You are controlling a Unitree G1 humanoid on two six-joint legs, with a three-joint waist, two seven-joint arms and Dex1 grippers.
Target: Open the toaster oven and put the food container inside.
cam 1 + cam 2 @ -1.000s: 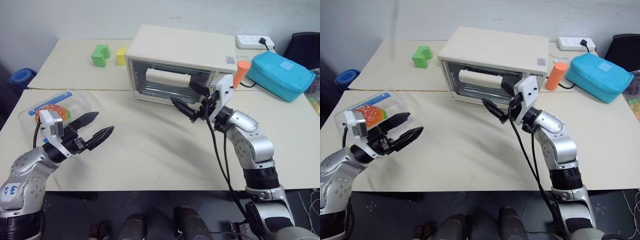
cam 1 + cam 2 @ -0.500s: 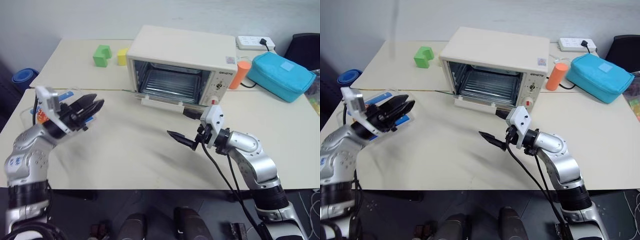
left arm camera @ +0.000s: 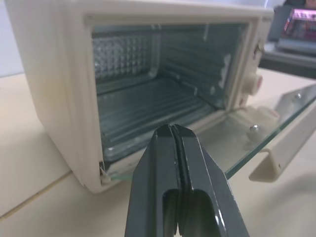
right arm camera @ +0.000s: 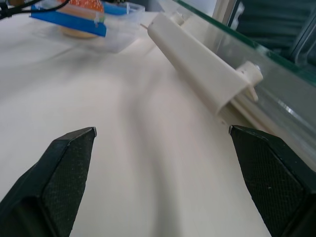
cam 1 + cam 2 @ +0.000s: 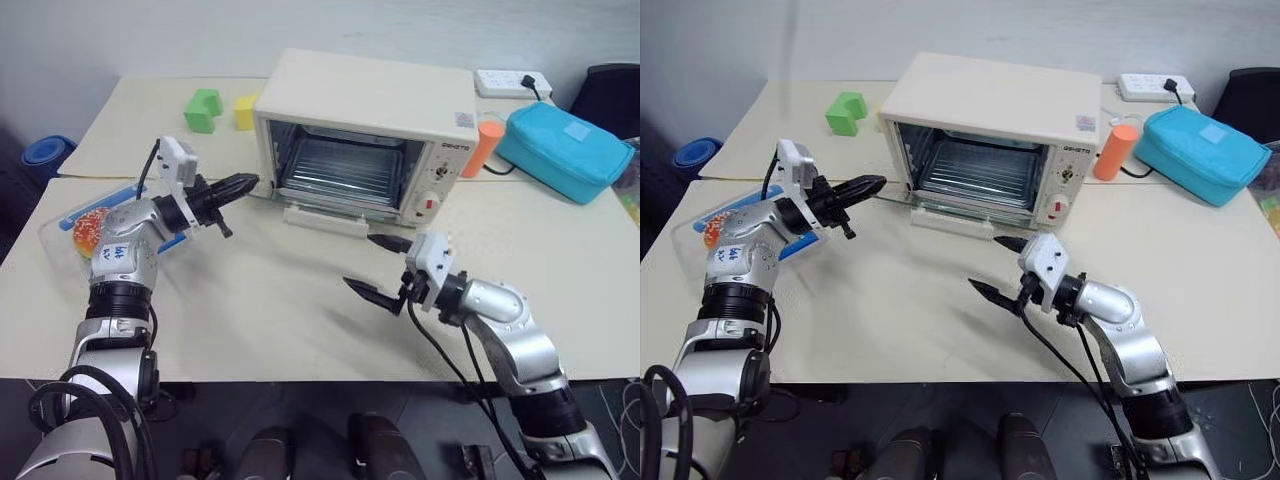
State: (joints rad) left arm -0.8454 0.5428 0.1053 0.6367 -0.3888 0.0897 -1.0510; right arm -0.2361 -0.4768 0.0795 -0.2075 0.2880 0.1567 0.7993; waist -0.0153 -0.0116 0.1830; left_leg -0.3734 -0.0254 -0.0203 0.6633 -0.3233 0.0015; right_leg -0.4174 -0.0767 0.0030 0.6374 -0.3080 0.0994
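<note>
Left eye view: the oven (image 5: 365, 125) stands at the back of the surface (image 5: 270, 320) with its glass door (image 5: 325, 213) partly lowered and the rack bare. The container (image 5: 95, 218) lies at the surface's left edge, well apart from the oven, partly hidden by the left arm. The left gripper (image 5: 232, 186) has its fingers pressed together on nothing, tips near the oven's front left corner. The right gripper (image 5: 385, 268) hovers low in front of the door, fingers wide apart and empty.

Right eye view: a green block (image 5: 845, 111) sits to the oven's left, an orange cylinder (image 5: 1109, 152) and a turquoise pouch (image 5: 1200, 140) to its right.

Left wrist view: the shut fingers (image 3: 178, 187) point into the open cavity, over the door's hinge corner.

Right wrist view: between the spread fingers (image 4: 64, 163) lie the door's handle bar (image 4: 197, 64) and, farther off, the container with its blue clip.

The container looks light, stiff and smooth, likely slippery thin plastic that flexes if squeezed. I would pinch it across a short side near a clip, or at the rim, keeping it level so the burger does not slide.
</note>
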